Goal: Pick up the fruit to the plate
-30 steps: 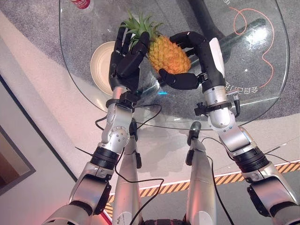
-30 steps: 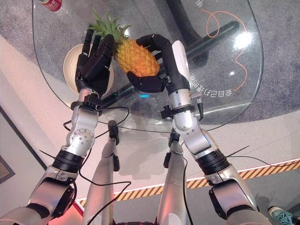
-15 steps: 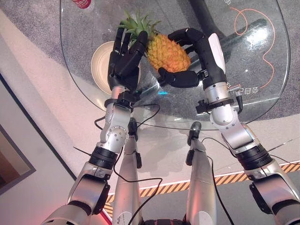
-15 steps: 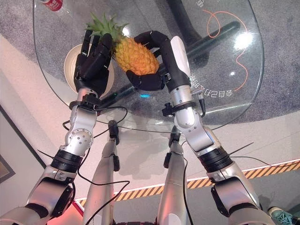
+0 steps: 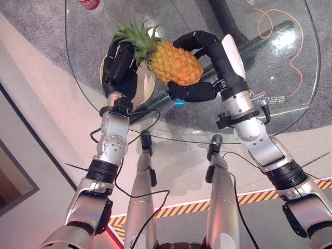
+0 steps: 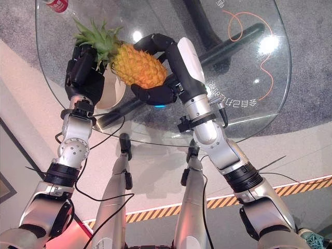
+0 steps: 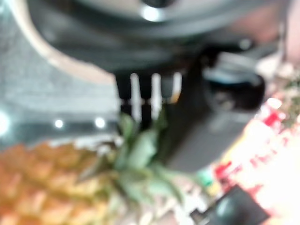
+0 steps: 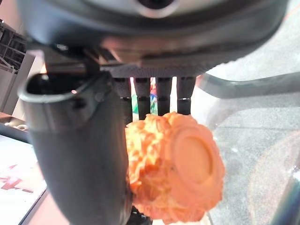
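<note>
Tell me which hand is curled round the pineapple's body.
The right hand: fingers and thumb wrap the pineapple body. The left hand sits by the leafy crown instead.

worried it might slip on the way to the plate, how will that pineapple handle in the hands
The pineapple looks stiff and bumpy, so the right hand, curled round its body, probably grips well. Its bulk suggests weight. The leafy top by the left hand likely bends, giving poor support.
</note>
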Controlling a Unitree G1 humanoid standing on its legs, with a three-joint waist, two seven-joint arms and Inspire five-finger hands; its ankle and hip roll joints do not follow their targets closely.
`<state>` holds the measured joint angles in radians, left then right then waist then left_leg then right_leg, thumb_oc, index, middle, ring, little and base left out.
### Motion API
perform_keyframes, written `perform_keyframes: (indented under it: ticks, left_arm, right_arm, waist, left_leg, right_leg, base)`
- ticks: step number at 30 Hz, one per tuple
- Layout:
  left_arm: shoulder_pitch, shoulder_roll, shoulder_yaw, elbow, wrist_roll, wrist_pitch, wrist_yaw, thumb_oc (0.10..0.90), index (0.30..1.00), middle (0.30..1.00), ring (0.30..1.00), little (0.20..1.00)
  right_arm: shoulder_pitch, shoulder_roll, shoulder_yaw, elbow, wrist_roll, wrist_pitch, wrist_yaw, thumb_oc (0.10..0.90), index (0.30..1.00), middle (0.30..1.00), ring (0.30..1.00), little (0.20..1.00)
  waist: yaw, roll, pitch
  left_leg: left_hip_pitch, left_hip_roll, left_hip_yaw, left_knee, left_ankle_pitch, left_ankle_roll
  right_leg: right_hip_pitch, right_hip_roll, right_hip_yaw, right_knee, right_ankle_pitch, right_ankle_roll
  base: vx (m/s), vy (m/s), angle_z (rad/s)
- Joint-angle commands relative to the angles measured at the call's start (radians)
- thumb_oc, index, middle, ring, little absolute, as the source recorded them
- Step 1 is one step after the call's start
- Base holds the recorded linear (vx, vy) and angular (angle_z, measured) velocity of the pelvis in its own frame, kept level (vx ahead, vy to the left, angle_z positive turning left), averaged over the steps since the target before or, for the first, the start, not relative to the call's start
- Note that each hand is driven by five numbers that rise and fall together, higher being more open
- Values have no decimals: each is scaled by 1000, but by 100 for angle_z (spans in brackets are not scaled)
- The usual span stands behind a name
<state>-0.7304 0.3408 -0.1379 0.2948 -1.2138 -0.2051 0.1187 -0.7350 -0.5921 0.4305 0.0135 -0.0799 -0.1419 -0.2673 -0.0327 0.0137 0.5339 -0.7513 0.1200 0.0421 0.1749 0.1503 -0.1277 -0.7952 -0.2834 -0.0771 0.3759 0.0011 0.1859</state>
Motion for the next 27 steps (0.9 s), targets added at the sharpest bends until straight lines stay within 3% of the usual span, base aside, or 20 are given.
perform_keyframes:
  ticks: [1, 14, 17, 18, 19, 27]
  left_arm:
    - [-178, -48, -171, -177, 54, 35, -218, 100, 300, 300, 300, 200]
    - [-183, -41, -180, -173, 38, 38, -234, 100, 300, 300, 300, 200]
    - [-179, -38, -179, -171, 59, 30, -195, 100, 300, 300, 300, 200]
    - [-179, -38, -179, -171, 67, 25, -175, 504, 646, 646, 646, 604]
    - [-181, -37, -177, -168, 76, 18, -159, 800, 900, 900, 900, 900]
    - [-173, -47, -167, -170, 96, -5, -136, 800, 900, 900, 900, 900]
  right_arm:
    - [-188, 40, 29, -159, -29, -108, 11, 100, 300, 300, 300, 200]
    - [-204, 28, 41, -166, -27, -97, 1, 100, 300, 300, 300, 200]
    - [-203, 26, 40, -163, -30, -97, -11, 100, 300, 300, 300, 200]
    - [-204, 25, 38, -162, -30, -95, -16, 100, 300, 300, 300, 200]
    - [-206, 25, 35, -162, -30, -91, -25, 100, 300, 300, 300, 200]
    - [-189, 30, 7, -151, -33, -97, -69, 100, 300, 300, 300, 200]
  waist:
    - [5, -20, -14]
    - [6, -19, -14]
    - [7, -18, -14]
    - [7, -18, -14]
    - [7, -19, -14]
    - [5, -19, -14]
  left_leg:
    - [26, -13, 17, 60, -81, 21]
    - [22, -16, 15, 60, -82, 21]
    - [19, -16, 14, 62, -82, 21]
    - [18, -16, 14, 61, -82, 22]
    - [18, -17, 14, 60, -81, 22]
    - [16, -20, 13, 61, -81, 23]
  right_leg:
    - [67, 14, -75, -159, 113, -19]
    - [63, 14, -76, -161, 113, -18]
    - [60, 14, -76, -159, 113, -19]
    - [60, 14, -76, -160, 113, -19]
    - [60, 14, -76, -161, 113, -18]
    - [59, 16, -75, -162, 112, -19]
  base:
    - [0, 0, 0]
    - [0, 0, 0]
    - [0, 0, 0]
    - [0, 0, 0]
    - [0, 0, 0]
    - [0, 0, 0]
